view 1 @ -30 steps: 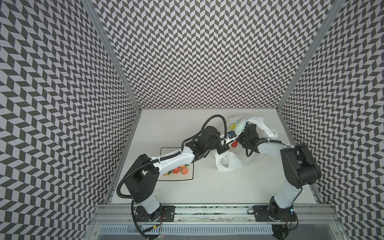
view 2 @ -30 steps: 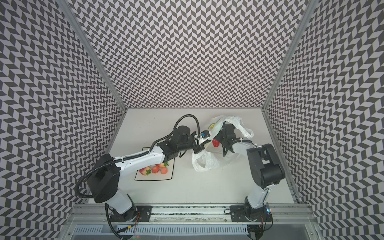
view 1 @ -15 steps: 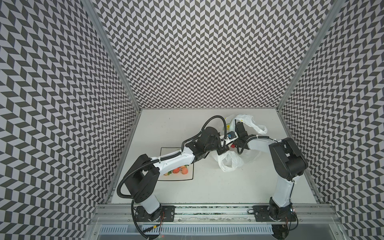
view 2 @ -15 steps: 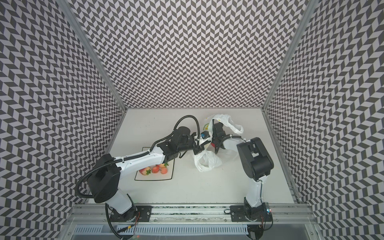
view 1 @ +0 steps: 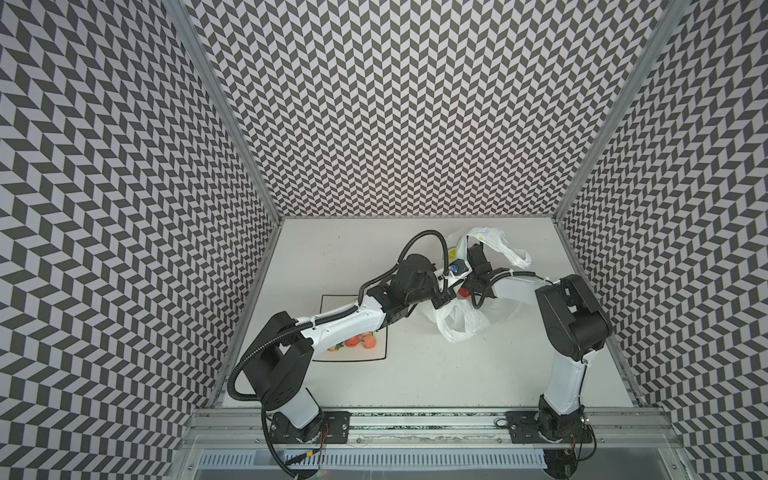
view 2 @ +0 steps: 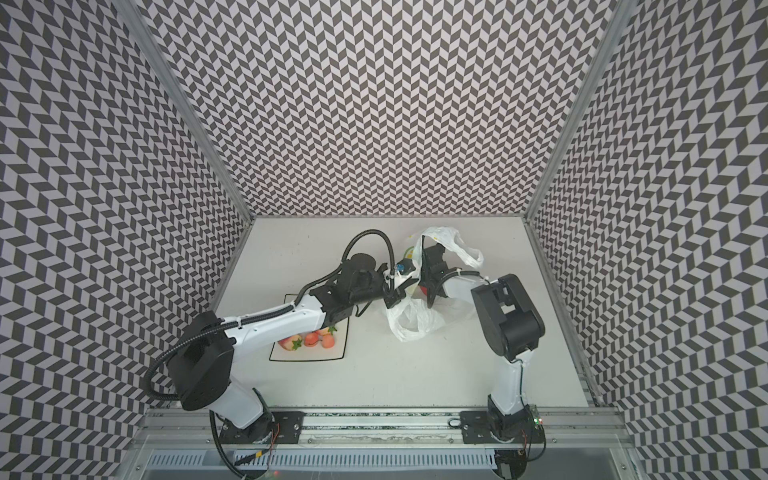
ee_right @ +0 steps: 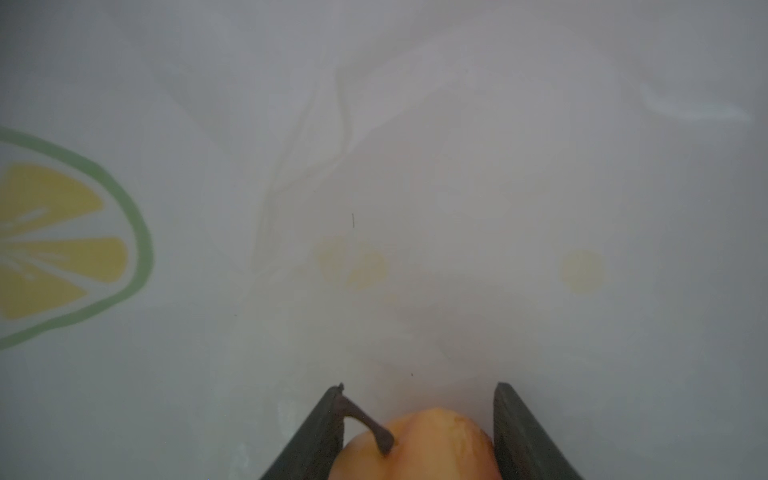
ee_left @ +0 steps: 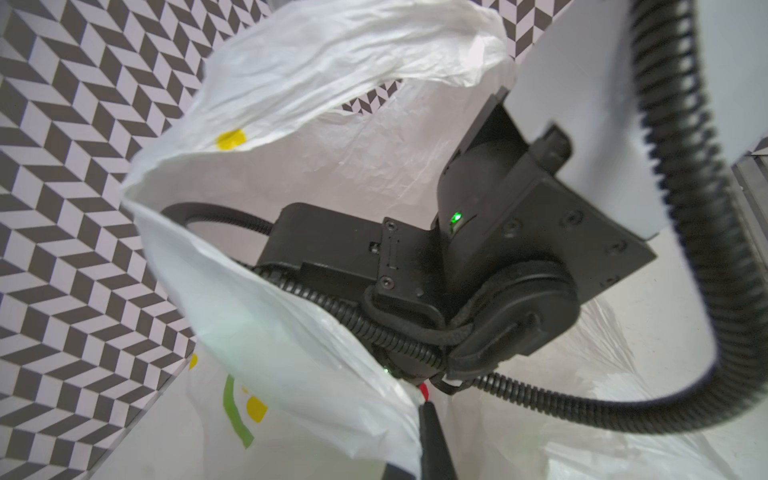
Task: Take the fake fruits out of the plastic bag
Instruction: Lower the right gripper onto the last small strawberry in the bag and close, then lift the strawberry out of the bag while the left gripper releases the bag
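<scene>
Inside the thin, crinkly white bag (view 1: 461, 324) printed with lemon slices, the right fingers (ee_right: 320, 436) clamp a glossy orange-pink stemmed ball (ee_right: 419, 440). The left fingers (ee_left: 434, 444) are pinched together on the bag's rim. Other fruits (view 2: 311, 338) lie on a square plate (view 2: 328, 353) on the matte white desk (view 1: 457, 374), between chevron-patterned walls (view 1: 395, 104).

Overhead pair; wrist views at plastic bag (ee_left: 316, 70)

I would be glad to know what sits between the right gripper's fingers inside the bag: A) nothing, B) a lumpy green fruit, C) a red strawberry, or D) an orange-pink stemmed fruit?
D: in the right wrist view the right gripper presses an orange-pink stemmed fruit from both sides, inside the plastic bag.
</scene>
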Robot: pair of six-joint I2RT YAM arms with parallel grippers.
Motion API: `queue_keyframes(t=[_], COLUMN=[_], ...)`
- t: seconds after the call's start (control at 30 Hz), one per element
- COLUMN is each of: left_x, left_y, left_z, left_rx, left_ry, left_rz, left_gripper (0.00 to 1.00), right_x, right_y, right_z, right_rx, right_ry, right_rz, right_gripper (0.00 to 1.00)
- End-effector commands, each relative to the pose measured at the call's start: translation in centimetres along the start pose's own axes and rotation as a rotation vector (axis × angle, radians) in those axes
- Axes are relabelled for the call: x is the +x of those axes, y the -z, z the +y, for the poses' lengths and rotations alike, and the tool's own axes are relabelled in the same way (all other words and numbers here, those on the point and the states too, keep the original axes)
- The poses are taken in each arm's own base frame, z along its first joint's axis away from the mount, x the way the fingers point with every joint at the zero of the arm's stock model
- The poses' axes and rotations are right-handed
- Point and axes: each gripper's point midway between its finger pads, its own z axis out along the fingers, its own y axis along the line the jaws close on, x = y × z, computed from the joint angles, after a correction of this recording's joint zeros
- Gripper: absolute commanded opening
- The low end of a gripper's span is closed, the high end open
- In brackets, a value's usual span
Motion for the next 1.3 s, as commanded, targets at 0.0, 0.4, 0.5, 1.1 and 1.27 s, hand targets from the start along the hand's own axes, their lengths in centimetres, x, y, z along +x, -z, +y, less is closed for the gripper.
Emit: queue_keyframes(t=[0.0, 0.4, 0.5, 1.1, 1.27], left_x=[-0.3, 0.7, 0.7, 2.2, 2.4], left_y=[0.1, -1.5, -1.9, -4.8, -5.4], left_z=[1.2, 3.7, 4.1, 5.8, 5.9], left_rx=[-0.053, -0.176, -0.192, -0.244, -0.243], left_ry=[0.043, 0.087, 0.09, 0.109, 0.116], left_rz=[-0.008, 0.035, 0.038, 0.097, 0.101], left_gripper=[0.0, 0.0, 0.0, 0.0, 0.0], right_x=[-1.5, 0.2, 0.1, 2.1, 2.2], right_y=[2.7, 9.5, 11.2, 19.6, 22.5], right_z=[1.6, 2.3, 2.2, -0.2, -0.9], right_rx=[-0.081, -0.279, -0.317, -0.429, -0.455], right_ry=[-0.006, -0.156, -0.184, -0.235, -0.22], right_rz=[-0.042, -0.018, -0.022, -0.029, -0.096], right_gripper=[0.42, 0.4, 0.4, 0.41, 0.41])
